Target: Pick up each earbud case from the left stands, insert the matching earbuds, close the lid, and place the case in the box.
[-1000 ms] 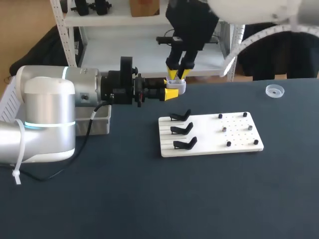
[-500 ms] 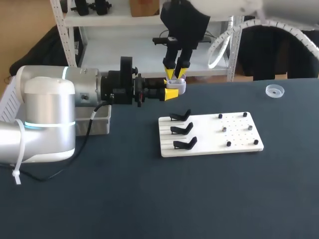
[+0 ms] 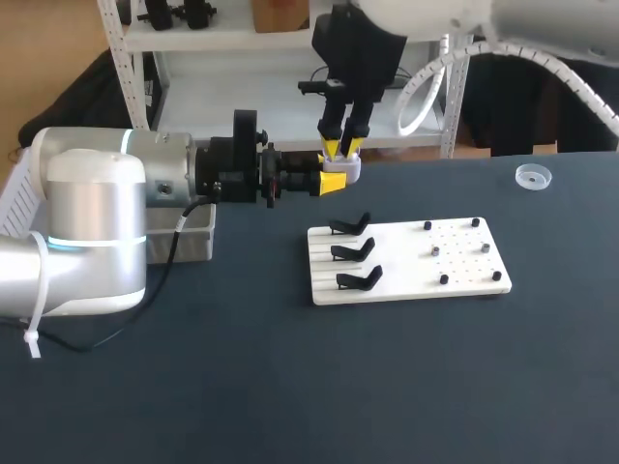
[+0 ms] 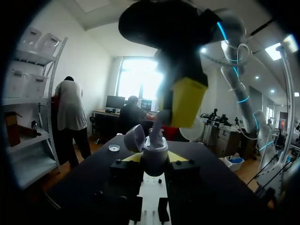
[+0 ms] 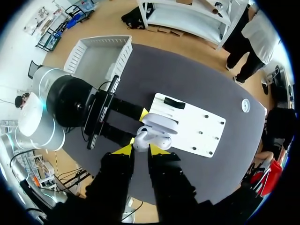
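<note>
White case (image 3: 345, 170): held in the air near the far edge of the table (image 3: 290, 387), clear of the board, with its lid (image 4: 135, 138) tipped open.
Left gripper (image 3: 334, 180): jaws closed on the case body, one from each side.
Left arm (image 3: 97, 222): comes in from the left with the forearm level and the wrist horizontal, pointing toward the middle.
Right gripper (image 3: 341, 146): hangs straight down, directly over the case. Its jaws are nearly closed.
Left wrist view: a pale stem shows between the right gripper and the case, too blurred to identify.
Board (image 3: 464, 282): white, lying nearer than the case. Three black stands (image 3: 351, 225) run along its left side. Small dark specks (image 3: 435, 250) on its right half are too small to make out.
Box (image 3: 196, 235): grey, largely hidden behind the left arm.
Dish (image 3: 533, 176): clear and round, well apart at the far right.
</note>
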`<state>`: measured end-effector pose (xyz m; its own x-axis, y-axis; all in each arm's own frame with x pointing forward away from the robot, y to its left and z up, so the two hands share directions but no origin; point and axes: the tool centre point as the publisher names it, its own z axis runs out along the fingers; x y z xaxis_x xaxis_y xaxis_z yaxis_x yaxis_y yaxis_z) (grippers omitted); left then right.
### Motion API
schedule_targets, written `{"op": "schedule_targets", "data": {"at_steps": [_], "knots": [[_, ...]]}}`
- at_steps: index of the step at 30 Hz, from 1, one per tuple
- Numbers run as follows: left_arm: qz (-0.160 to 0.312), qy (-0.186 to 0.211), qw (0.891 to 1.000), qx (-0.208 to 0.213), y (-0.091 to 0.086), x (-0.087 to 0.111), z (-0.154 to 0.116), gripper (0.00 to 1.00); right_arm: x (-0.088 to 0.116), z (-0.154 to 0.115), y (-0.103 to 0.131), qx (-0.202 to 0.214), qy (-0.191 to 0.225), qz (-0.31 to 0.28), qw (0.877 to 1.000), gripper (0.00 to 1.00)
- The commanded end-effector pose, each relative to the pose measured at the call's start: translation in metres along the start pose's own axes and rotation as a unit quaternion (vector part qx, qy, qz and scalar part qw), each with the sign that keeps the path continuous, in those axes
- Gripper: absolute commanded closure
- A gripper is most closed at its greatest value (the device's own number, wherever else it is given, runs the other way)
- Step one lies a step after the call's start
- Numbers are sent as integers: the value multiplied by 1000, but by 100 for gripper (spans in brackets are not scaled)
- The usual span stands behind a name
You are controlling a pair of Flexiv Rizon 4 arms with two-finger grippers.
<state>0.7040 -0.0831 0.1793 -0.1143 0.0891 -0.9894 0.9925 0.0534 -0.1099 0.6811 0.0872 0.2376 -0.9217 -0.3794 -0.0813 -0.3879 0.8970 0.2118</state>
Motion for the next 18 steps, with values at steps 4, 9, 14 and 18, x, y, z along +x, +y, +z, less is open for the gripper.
{"op": "schedule_targets", "data": {"at_steps": [4,9,14,18], "knots": [[1,-1,1000,-1,-1,1,0,100,-3,3,-1,1,2,1,1000,100],[1,-1,1000,-1,-1,1,0,100,-4,7,-2,1,3,4,1000,100],[1,-1,1000,-1,-1,1,0,100,-3,9,-2,3,5,3,1000,100],[1,-1,1000,-1,-1,1,0,100,-1,11,-2,4,7,3,1000,100]]}}
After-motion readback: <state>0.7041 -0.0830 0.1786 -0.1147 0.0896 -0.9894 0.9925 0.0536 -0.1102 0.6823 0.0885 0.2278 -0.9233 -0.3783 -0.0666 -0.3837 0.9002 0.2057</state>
